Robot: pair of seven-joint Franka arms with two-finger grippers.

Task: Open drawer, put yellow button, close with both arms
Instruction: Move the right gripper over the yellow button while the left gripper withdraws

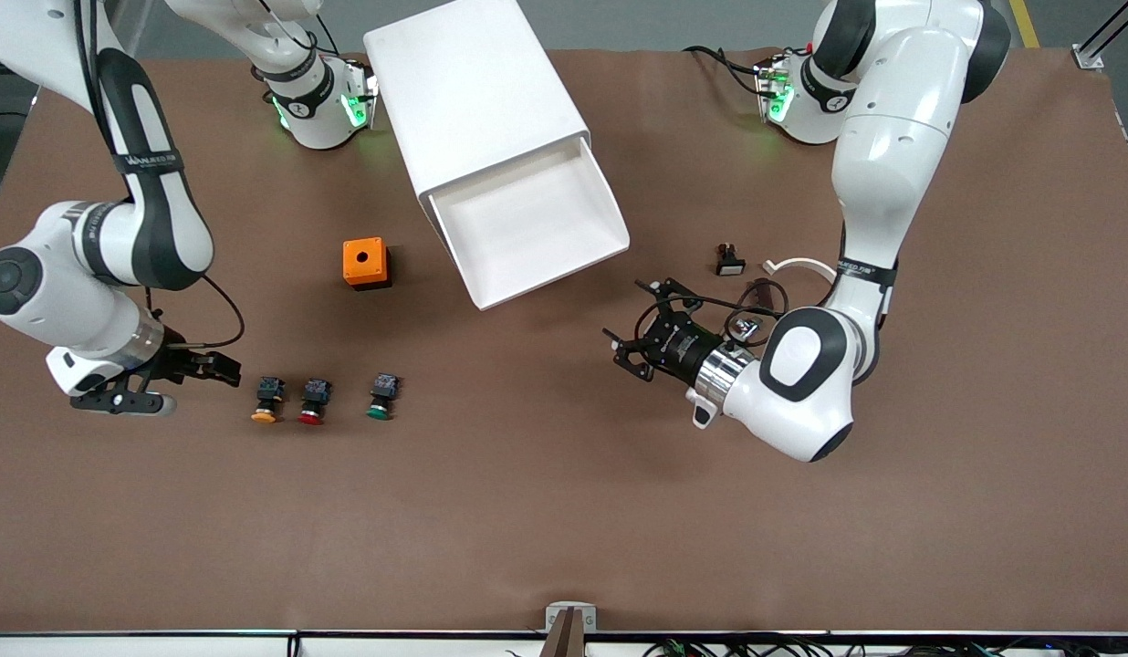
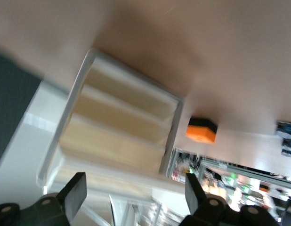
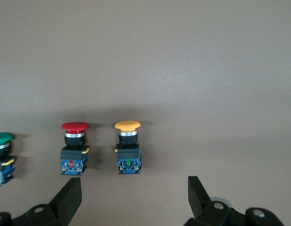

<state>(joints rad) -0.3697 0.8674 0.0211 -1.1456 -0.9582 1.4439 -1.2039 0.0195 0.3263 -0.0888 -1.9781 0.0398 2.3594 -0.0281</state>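
The white cabinet [image 1: 473,91] lies at the middle of the table near the robots' bases. Its top drawer [image 1: 537,224] is pulled out and holds nothing. The yellow button [image 1: 268,401] lies on the table at the right arm's end of a row of three. In the right wrist view the yellow button [image 3: 128,148] is just ahead of the fingers. My right gripper [image 1: 203,383] is open beside it, holding nothing. My left gripper [image 1: 632,324] is open and holds nothing, just off the drawer's front corner, toward the left arm's end. It faces the cabinet [image 2: 122,122].
A red button [image 1: 314,401] and a green button [image 1: 381,397] lie beside the yellow one. An orange box [image 1: 366,263] stands between them and the cabinet. A small black switch [image 1: 730,260], a white curved piece [image 1: 801,266] and cables lie by the left arm.
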